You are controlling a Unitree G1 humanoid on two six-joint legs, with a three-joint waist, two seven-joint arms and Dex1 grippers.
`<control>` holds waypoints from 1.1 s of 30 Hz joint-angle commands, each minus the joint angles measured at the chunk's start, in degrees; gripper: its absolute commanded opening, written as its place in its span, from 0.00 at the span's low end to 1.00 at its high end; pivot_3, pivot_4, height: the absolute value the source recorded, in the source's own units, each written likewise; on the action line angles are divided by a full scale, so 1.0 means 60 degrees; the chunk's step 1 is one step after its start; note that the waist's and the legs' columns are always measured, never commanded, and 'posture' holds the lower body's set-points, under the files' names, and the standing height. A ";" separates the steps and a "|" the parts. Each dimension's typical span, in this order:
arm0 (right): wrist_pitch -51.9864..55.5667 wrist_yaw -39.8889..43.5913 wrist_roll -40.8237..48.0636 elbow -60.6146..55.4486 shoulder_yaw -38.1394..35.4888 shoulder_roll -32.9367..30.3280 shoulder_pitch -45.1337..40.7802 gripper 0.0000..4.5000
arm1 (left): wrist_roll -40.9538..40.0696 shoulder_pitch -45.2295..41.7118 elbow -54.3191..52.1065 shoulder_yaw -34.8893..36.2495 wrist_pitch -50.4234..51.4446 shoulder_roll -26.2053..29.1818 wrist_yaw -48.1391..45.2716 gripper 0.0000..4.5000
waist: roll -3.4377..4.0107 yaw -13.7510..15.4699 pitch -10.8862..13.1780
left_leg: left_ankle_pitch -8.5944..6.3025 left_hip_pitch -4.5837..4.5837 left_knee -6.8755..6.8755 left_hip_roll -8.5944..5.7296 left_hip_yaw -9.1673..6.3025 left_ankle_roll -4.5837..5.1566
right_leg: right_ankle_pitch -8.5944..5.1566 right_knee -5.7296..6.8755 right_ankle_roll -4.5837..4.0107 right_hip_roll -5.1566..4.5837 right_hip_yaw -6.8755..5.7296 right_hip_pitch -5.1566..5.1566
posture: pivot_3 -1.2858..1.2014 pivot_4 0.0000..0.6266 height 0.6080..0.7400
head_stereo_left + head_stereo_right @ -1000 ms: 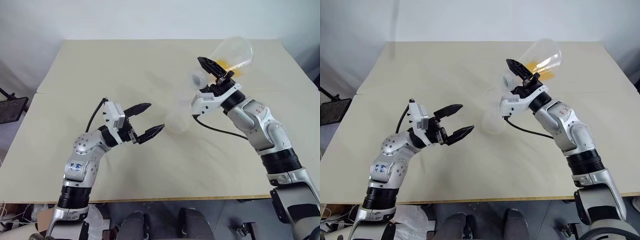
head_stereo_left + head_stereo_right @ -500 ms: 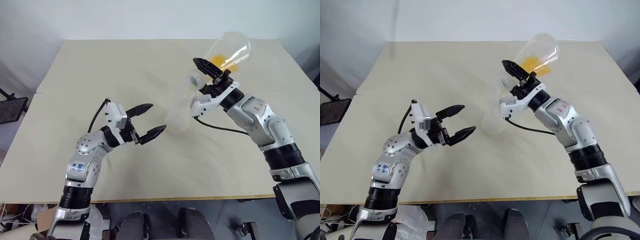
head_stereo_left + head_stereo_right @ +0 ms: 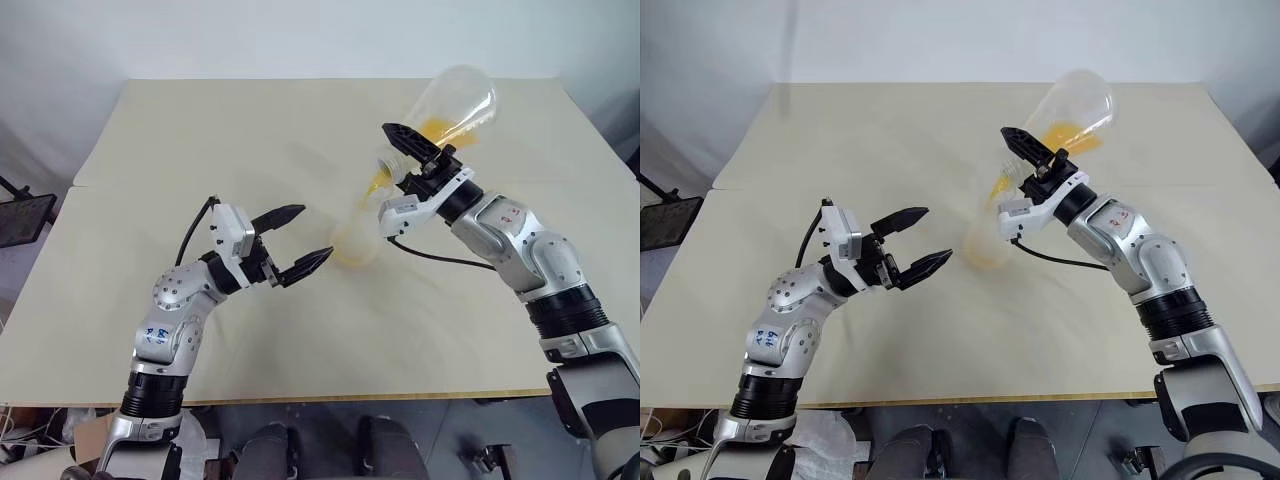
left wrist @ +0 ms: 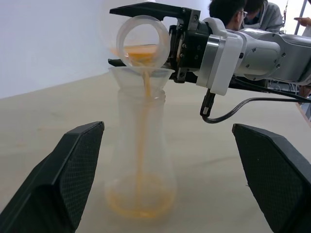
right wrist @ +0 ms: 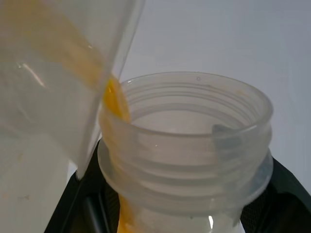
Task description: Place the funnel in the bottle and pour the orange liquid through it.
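Funnel (image 4: 141, 77) seated in the mouth of the bottle (image 4: 141, 160), cone upward, spout down inside the neck. Bottle upright near the middle of the tabletop (image 3: 200, 130), between the two arms. Orange liquid (image 4: 142, 145) falling in a thin stream through the funnel and down the bottle's centre, gathering as a shallow orange pool at the base. More of the same liquid in the conical flask (image 3: 455, 105), tipped steeply with its round mouth just above the funnel's rim and its broad base raised up and away from the bottle. Right pincer (image 3: 415, 160) clamped tight around the flask's threaded neck, black fingers on either side of it. Left pincer (image 3: 295, 240) spread wide, holding nothing, hovering just beside the bottle at mid height, fingertips aimed at it but apart from the glass. Beyond the tabletop, in the left wrist view, a person (image 4: 243, 14) seated in the background.
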 commanded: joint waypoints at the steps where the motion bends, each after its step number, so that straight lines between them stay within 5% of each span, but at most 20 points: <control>1: -0.0026 -0.0288 0.0010 -0.0323 -0.0216 -0.0227 -0.0306 0.56 | 0.0022 -0.0061 -0.0249 -0.0058 -0.0181 -0.0066 0.0007 1.00 | 0.0000 0.0001 0.0000 | 0.0000 0.0000 0.0000 0.0000 0.0000 0.0000 | 0.0000 0.0000 0.0000 0.0000 0.0000 0.0000 | 0.52 0.24 1.00; 33: -0.0126 -0.0788 -0.0468 -0.0164 -0.0080 -0.0317 -0.0572 0.56 | 0.0106 -0.0181 -0.0152 -0.0107 -0.0326 -0.0245 0.0117 1.00 | 0.0000 0.0000 0.0000 | 0.0000 -0.0001 0.0000 0.0001 0.0000 0.0000 | 0.0000 -0.0003 0.0000 0.0000 -0.0001 0.0000 | 0.52 0.24 1.00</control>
